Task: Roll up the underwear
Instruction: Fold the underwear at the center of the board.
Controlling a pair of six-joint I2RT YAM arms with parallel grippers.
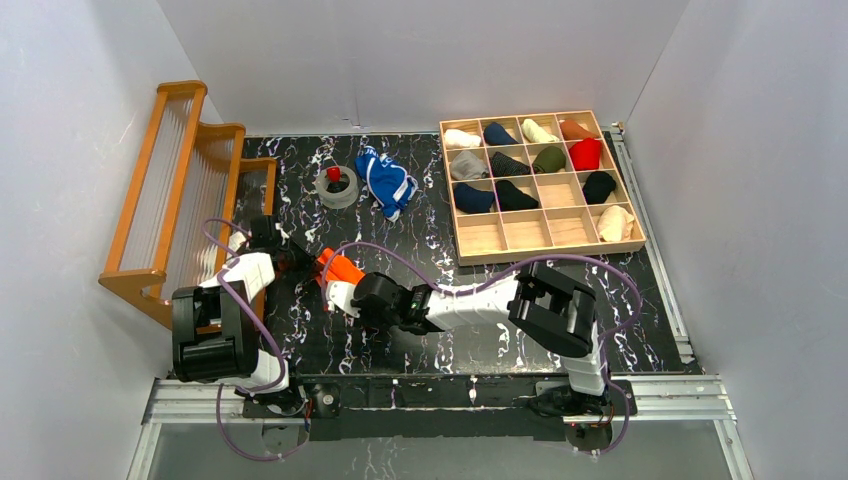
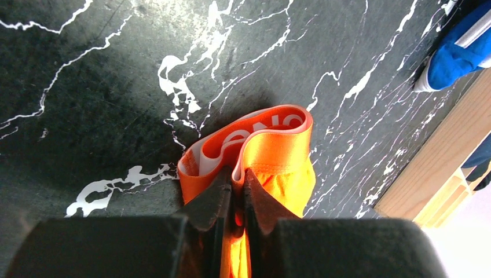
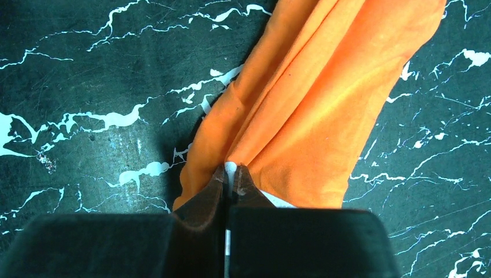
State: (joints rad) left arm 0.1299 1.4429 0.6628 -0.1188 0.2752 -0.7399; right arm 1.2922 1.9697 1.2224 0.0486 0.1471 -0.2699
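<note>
We see orange underwear point(image 1: 340, 268) bunched on black marble table point(image 1: 450, 335), near-left area, stretched between both claws. Left gripper point(image 2: 237, 179) clamped tight on waistband end; waistband folded into loop, white inside, white letters on orange. Right gripper point(image 3: 230, 174) pinched closed on opposite end, at white trim; fabric there smooth, slight sheen, long lengthwise folds. We note blue underwear point(image 1: 387, 182), white stripes, crumpled further back, just beside tape roll point(image 1: 338, 187), no claw on it. Wooden tray point(image 1: 540, 251) back right, rolled garments in compartments.
</note>
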